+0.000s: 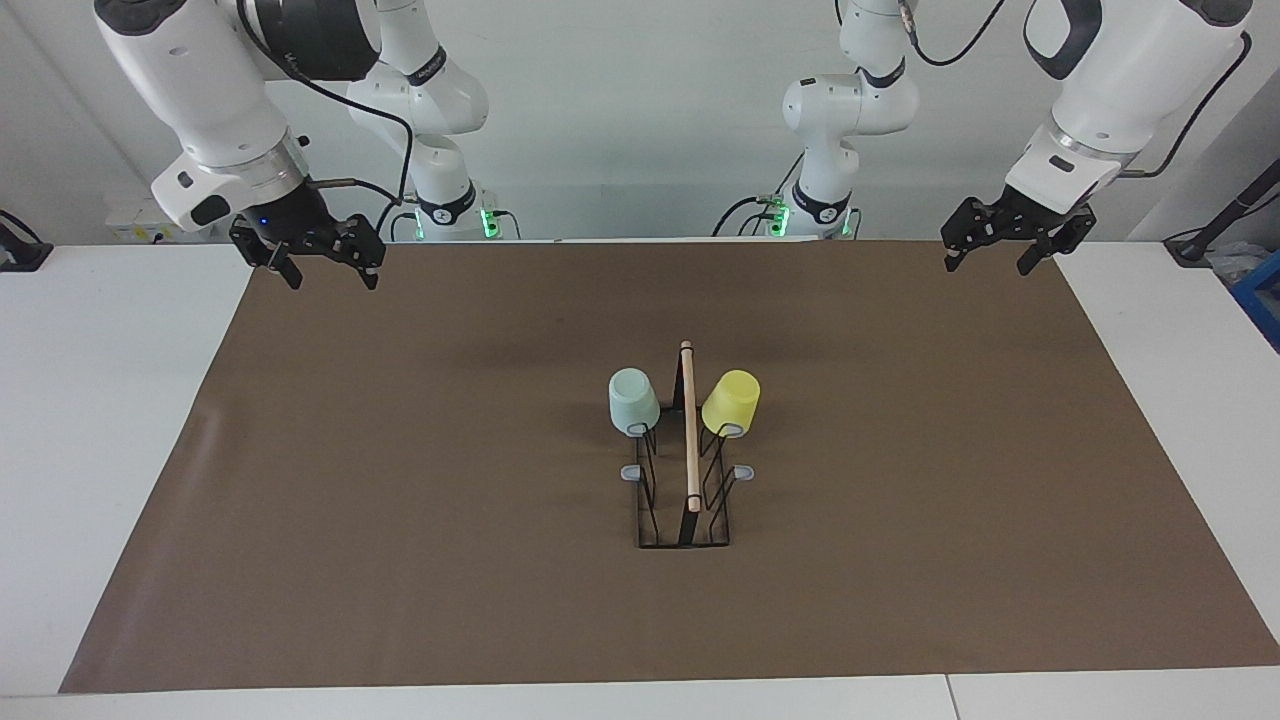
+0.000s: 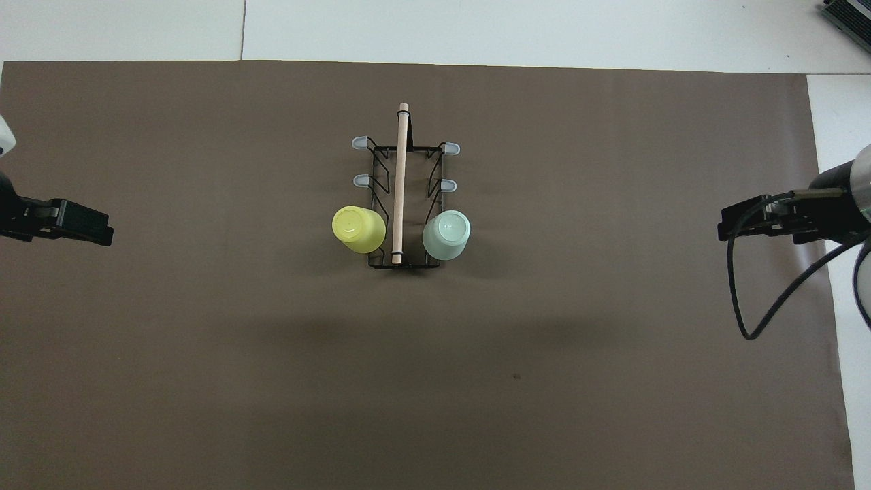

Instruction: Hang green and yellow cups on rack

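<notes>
You see the rack (image 1: 686, 470) standing at the middle of the brown mat (image 1: 400, 480) that covers the worktop (image 1: 110, 400), its wooden rod (image 2: 399, 184) running away from the robots. Both cups hang upside down on the pair of prongs nearest the robots: the green cup (image 1: 633, 400) on the side toward the right arm's end, the yellow cup (image 1: 731, 402) on the side toward the left arm's end. The other four grey-tipped prongs (image 2: 359, 143) are bare. The left end effector (image 1: 1003, 262) waits in the air over the mat's edge at its own end, fingers spread and holding nothing. The right end effector (image 1: 325, 272) hangs likewise over the edge at its end, fingers spread too, well apart from the rack.
</notes>
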`<action>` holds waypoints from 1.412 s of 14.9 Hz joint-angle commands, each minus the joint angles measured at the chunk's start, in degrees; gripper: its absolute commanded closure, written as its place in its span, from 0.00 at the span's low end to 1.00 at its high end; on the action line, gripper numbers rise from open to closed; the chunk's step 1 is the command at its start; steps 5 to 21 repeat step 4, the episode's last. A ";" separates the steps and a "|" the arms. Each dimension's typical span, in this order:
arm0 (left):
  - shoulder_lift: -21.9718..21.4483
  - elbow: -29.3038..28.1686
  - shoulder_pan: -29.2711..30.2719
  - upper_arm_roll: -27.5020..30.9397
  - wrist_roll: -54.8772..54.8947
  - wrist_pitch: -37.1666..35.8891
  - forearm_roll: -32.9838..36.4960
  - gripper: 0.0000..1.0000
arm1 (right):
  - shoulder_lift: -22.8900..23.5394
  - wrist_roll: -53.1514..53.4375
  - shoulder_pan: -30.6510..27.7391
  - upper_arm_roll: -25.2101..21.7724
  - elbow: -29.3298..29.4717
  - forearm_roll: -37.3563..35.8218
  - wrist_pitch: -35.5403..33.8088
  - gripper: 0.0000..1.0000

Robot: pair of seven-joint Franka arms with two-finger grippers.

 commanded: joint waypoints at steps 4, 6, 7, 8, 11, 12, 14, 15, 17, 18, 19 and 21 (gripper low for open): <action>-1.50 -1.53 -0.20 -0.06 -1.23 0.87 1.22 0.00 | -1.20 -1.23 -0.71 0.27 -0.67 1.55 -0.41 0.00; -1.50 -1.53 -0.20 -0.06 -1.23 0.87 1.22 0.00 | -1.20 -1.23 -0.71 0.27 -0.67 1.55 -0.41 0.00; -1.50 -1.53 -0.20 -0.06 -1.23 0.87 1.22 0.00 | -1.20 -1.23 -0.71 0.27 -0.67 1.55 -0.41 0.00; -1.50 -1.53 -0.20 -0.06 -1.23 0.87 1.22 0.00 | -1.20 -1.23 -0.71 0.27 -0.67 1.55 -0.41 0.00; -1.50 -1.53 -0.20 -0.06 -1.23 0.87 1.22 0.00 | -1.20 -1.23 -0.71 0.27 -0.67 1.55 -0.41 0.00; -1.50 -1.53 -0.20 -0.06 -1.23 0.87 1.22 0.00 | -1.20 -1.23 -0.71 0.27 -0.67 1.55 -0.41 0.00; -1.50 -1.53 -0.20 -0.06 -1.23 0.87 1.22 0.00 | -1.20 -1.23 -0.71 0.27 -0.67 1.55 -0.41 0.00; -1.50 -1.53 -0.20 -0.06 -1.23 0.87 1.22 0.00 | -1.20 -1.23 -0.71 0.27 -0.67 1.55 -0.41 0.00; -1.50 -1.53 -0.20 -0.06 -1.23 0.87 1.22 0.00 | -1.20 -1.23 -0.71 0.27 -0.67 1.55 -0.41 0.00; -1.50 -1.53 -0.20 -0.06 -1.23 0.87 1.22 0.00 | -1.20 -1.23 -0.71 0.27 -0.67 1.55 -0.41 0.00; -1.50 -1.53 -0.20 -0.06 -1.23 0.87 1.22 0.00 | -1.20 -1.23 -0.71 0.27 -0.67 1.55 -0.41 0.00; -1.50 -1.53 -0.20 -0.06 -1.23 0.87 1.22 0.00 | -1.20 -1.23 -0.71 0.27 -0.67 1.55 -0.41 0.00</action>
